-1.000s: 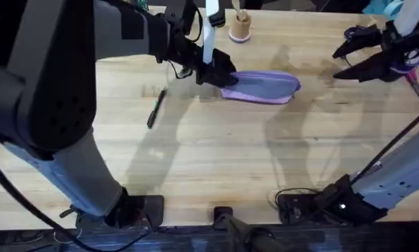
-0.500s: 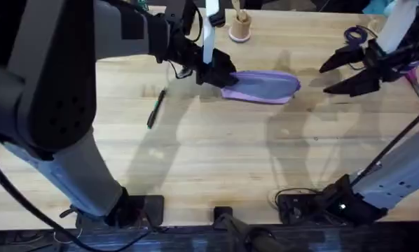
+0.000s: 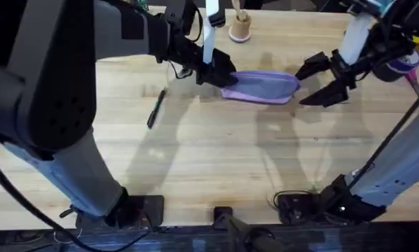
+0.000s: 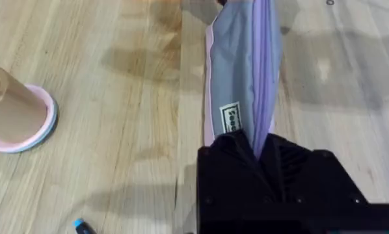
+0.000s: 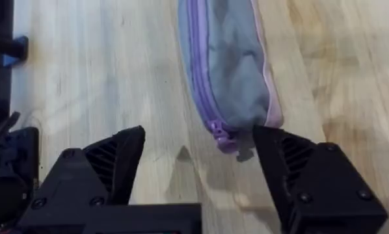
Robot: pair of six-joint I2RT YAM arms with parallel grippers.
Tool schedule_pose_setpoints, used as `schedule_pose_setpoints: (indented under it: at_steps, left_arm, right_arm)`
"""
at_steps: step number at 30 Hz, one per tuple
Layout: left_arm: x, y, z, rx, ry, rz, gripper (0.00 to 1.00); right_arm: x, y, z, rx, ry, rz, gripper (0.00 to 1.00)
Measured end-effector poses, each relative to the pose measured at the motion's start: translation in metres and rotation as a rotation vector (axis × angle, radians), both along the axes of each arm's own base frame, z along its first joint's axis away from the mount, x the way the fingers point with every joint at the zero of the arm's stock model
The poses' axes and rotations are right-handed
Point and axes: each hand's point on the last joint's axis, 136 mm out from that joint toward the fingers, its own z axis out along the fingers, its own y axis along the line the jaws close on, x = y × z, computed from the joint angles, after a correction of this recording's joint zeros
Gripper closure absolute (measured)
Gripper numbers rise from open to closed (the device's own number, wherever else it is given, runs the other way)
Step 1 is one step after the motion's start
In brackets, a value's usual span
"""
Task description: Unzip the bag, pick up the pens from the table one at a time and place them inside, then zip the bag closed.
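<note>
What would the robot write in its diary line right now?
left gripper: shut on bag end | right gripper: open, near zipper pull | pen: on table

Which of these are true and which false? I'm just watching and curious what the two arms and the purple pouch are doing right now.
1. The left tool is clamped on one end of the bag. True.
2. The right tool is open, near the bag's other end. True: the right wrist view shows its fingers spread on either side of the zipper end, not touching it.
3. A pen lies inside the bag. False: it lies on the table, off to the bag's left in the overhead view.
4. The bag is lifted high off the table. False: it is held only a little above the wood.
5. The bag's zipper is wide open. False: it looks closed along the visible length.
</note>
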Motion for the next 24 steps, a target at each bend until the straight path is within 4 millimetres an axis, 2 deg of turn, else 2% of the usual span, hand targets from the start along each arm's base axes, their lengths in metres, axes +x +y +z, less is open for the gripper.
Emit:
schedule_pose_setpoints:
  at_steps: [7, 11, 13, 22, 24]
  left_arm:
    - [0.0000, 0.0000, 0.0000, 0.000, 0.000, 0.000, 0.958]
    - [-0.0001, 0.0000, 0.0000, 0.000, 0.001, 0.000, 0.958]
    - [-0.0001, 0.0000, 0.0000, 0.000, 0.000, 0.000, 0.958]
    - [0.0001, 0.0001, -0.0002, 0.001, 0.000, 0.001, 0.958]
    - [0.0002, 0.0001, -0.0002, 0.001, -0.001, 0.001, 0.959]
  right_arm:
    - [-0.0018, 0.0055, -0.0065, -0.032, -0.001, 0.047, 0.006]
    - [-0.0012, 0.0041, -0.0081, -0.042, -0.006, 0.051, 0.119]
    - [-0.0009, 0.0037, -0.0086, -0.045, -0.008, 0.052, 0.236]
    - [-0.0020, 0.0009, -0.0115, -0.065, -0.005, 0.060, 0.939]
    - [-0.0042, 0.0006, -0.0116, -0.067, 0.006, 0.062, 0.967]
